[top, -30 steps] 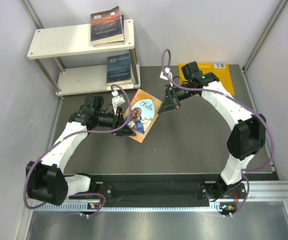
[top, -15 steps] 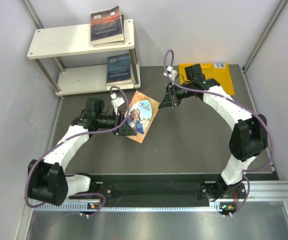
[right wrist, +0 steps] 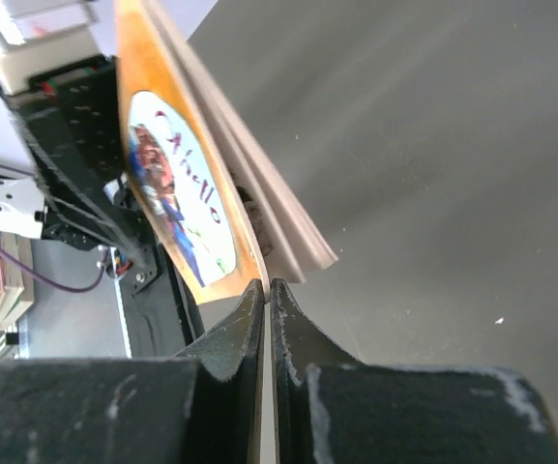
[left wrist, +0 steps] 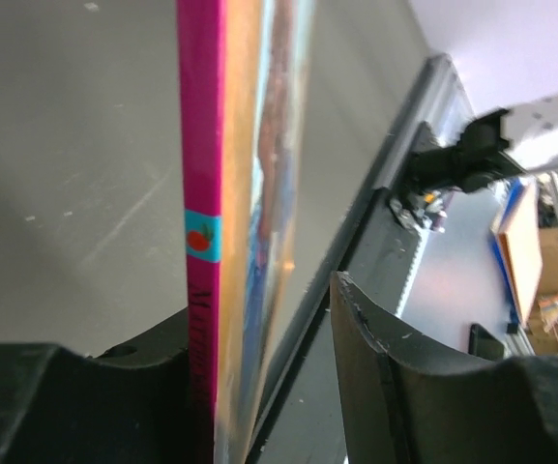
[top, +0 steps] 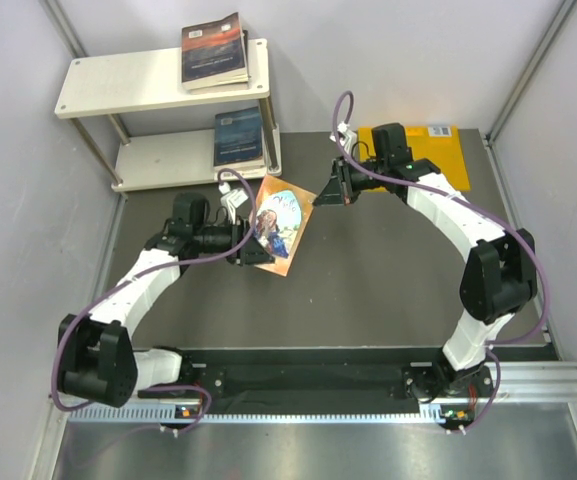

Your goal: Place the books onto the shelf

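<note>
My left claw is clamped on the orange-brown Othello paperback, gripping it by the spine edge. In the left wrist view the pink spine stands upright between the two fingers, tight against one of them, with a sliver of space before the other. The book is tilted up off the dark surface, cover facing upward, and it reaches out beyond the left claw's tips toward my right claw. That claw's fingers are pressed together. Through its wrist camera I see the book's corner and fanned page edges right at the fingertips, but I cannot tell whether they touch it or pinch a page. Ahead of the left claw and off to its left stands the shelf. A dark blue book lies flat at the right end of its lower board, the end nearest the claw. A dark book with a reddish glow lies on top of another volume at the right end of the upper board. Behind the right claw, partly under that arm, lies a flat orange-yellow sheet.
</note>
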